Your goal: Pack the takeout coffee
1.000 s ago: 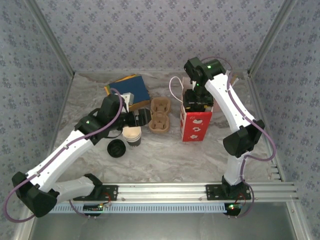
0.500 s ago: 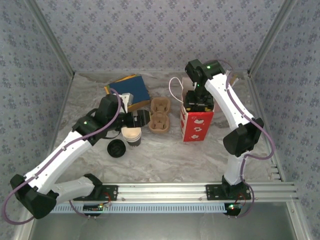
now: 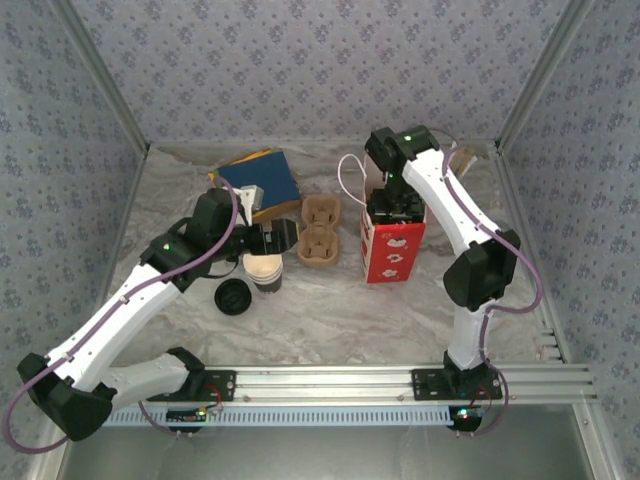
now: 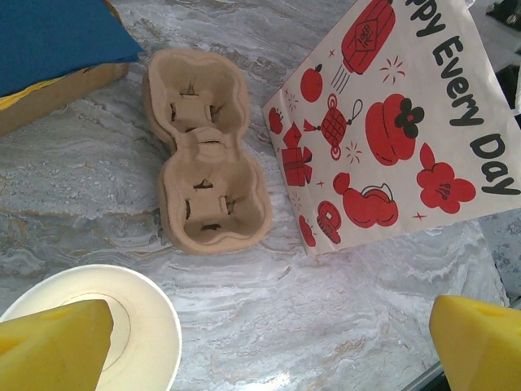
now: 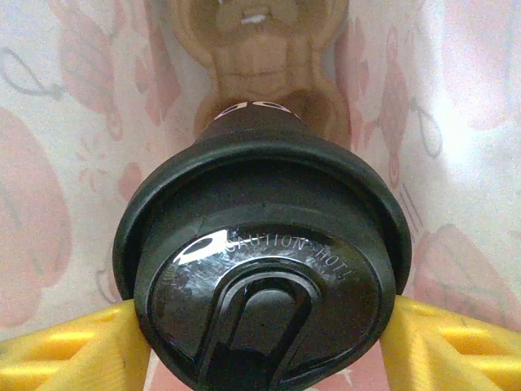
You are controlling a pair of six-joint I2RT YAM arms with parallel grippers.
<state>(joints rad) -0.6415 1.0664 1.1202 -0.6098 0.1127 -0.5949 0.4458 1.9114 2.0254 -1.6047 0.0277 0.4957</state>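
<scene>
Right wrist, down inside the red-printed paper bag [image 5: 49, 163]: takeout coffee [image 5: 260, 269], black lid on, clasped at both sides by the right gripper [image 5: 264, 346] over a pulp cup carrier [image 5: 269, 65] at the bag's bottom. Seated or not, unclear. Judged nearly packed; left to do: settle into a well, let go, withdraw.

Top external: left gripper [image 3: 280, 236] spread wide, holding nothing, over the stack of lidless cups [image 3: 264, 272]. Nearby, a loose black lid [image 3: 232, 296], a second carrier [image 3: 320, 232] and a blue-topped box [image 3: 258, 180]. Close bag walls the likely snag.

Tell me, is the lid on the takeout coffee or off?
On: the black lid, held between yellow fingers of the right gripper, caps the cup.
</scene>
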